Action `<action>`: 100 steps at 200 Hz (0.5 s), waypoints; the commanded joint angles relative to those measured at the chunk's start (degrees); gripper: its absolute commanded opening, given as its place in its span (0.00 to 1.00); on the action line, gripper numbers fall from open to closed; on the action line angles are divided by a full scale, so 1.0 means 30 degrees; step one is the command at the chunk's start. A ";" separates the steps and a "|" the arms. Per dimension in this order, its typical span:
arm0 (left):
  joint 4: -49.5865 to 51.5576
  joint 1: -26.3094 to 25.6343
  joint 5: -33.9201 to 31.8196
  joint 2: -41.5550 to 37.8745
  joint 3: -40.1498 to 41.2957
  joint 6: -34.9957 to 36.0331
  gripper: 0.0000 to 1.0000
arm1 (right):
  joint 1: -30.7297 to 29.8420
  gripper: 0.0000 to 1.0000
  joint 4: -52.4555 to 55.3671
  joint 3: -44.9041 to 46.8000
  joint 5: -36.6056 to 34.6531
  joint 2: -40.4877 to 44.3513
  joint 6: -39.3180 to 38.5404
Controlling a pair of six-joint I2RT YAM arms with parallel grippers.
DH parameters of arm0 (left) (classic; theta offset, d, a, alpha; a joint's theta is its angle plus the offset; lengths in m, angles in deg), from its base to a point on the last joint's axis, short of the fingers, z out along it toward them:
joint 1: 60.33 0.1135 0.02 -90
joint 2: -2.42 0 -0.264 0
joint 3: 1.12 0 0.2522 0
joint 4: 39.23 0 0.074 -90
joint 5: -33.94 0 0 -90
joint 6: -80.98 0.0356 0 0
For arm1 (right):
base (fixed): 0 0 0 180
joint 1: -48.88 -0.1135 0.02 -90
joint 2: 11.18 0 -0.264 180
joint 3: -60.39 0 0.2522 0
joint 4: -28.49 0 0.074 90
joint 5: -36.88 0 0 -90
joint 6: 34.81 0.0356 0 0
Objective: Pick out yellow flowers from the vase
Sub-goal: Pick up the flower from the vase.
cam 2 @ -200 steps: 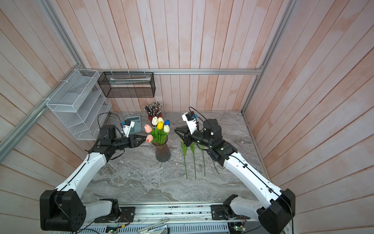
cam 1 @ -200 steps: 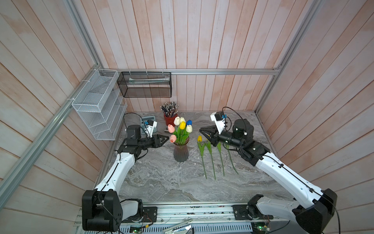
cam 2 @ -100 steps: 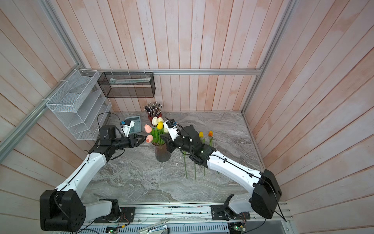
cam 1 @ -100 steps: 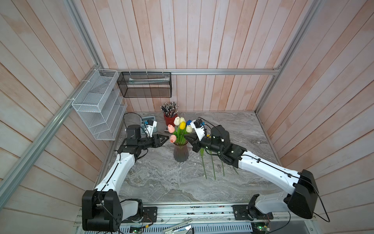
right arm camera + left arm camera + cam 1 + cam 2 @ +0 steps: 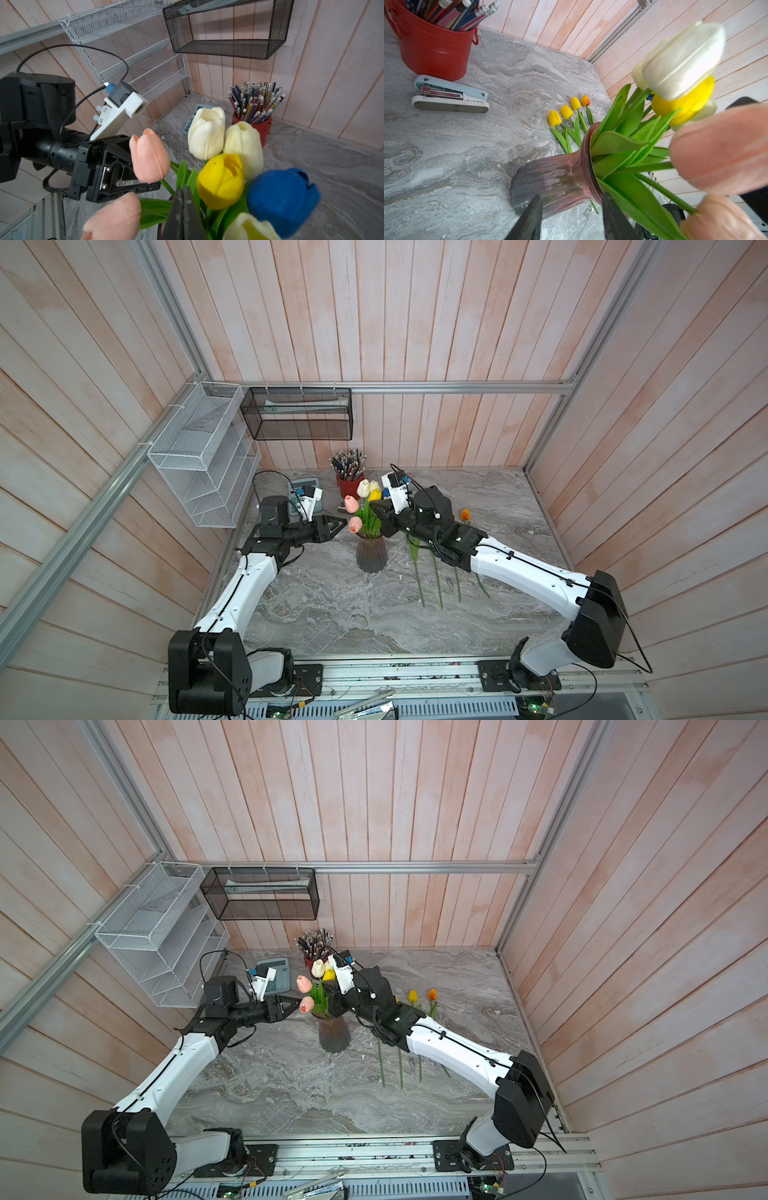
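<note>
The left arm point(image 5: 245, 589) and right arm point(image 5: 523, 576) share one build — glossy white link shells between blocky black joint housings, thin black cables clipped along them. Each wrist bears a white camera bracket point(image 5: 122, 112) with a blue plug point(image 5: 109, 87). The left end effector point(image 5: 340, 524) and right end effector point(image 5: 182, 199) are matte black, wedge-tipped.

The vase point(image 5: 371, 556) stands near the middle of the bench point(image 5: 332, 614), a bunch of tulips point(image 5: 368, 520) in it; to its right four tulips point(image 5: 566, 111) lie on the bench side by side, heads toward the back wall; behind the vase stands a cup of pencils point(image 5: 350, 486), a stapler point(image 5: 450, 97) just beside it, a calculator point(image 5: 280, 973) to its left.
</note>
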 commanded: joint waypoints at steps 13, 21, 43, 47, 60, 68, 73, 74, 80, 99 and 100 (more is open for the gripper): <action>-0.0371 0.0131 0.0023 -0.0380 0.0111 -0.0062 0.48 | -0.0040 0.04 0.0942 -0.0610 -0.0669 -0.0436 0.0918; -0.0379 0.0131 0.0032 -0.0389 0.0130 -0.0065 0.48 | -0.0072 0.05 0.1082 -0.0594 -0.0691 -0.0444 0.1053; -0.0341 0.0131 0.0039 -0.0413 0.0133 -0.0038 0.48 | -0.0071 0.06 0.1507 -0.0543 -0.0763 -0.0472 0.1409; -0.0327 0.0133 0.0013 -0.0433 0.0133 -0.0047 0.48 | -0.0068 0.06 0.1553 -0.0506 -0.0759 -0.0448 0.1485; -0.0342 0.0131 0.0010 -0.0412 0.0133 -0.0058 0.48 | -0.0068 0.06 0.1576 -0.0324 -0.0755 -0.0415 0.1671; -0.0358 0.0131 0.0010 -0.0443 0.0126 -0.0041 0.48 | -0.0053 0.07 0.1591 -0.0281 -0.0779 -0.0411 0.1761; -0.0347 0.0133 -0.0005 -0.0469 0.0147 -0.0036 0.48 | -0.0064 0.07 0.1637 -0.0298 -0.0781 -0.0437 0.1819; -0.0344 0.0132 0.0002 -0.0469 0.0140 -0.0034 0.48 | -0.0049 0.07 0.1650 -0.0299 -0.0783 -0.0441 0.1818; -0.0356 0.0155 0.0009 -0.0448 0.0133 -0.0051 0.48 | -0.0065 0.07 0.1744 -0.0308 -0.0799 -0.0495 0.1845; -0.0347 0.0153 0.0008 -0.0468 0.0136 -0.0033 0.48 | -0.0061 0.07 0.1968 -0.0518 -0.0828 -0.0703 0.2052; -0.0359 0.0157 0.0009 -0.0454 0.0134 -0.0033 0.48 | -0.0063 0.07 0.1976 -0.0526 -0.0821 -0.0720 0.2052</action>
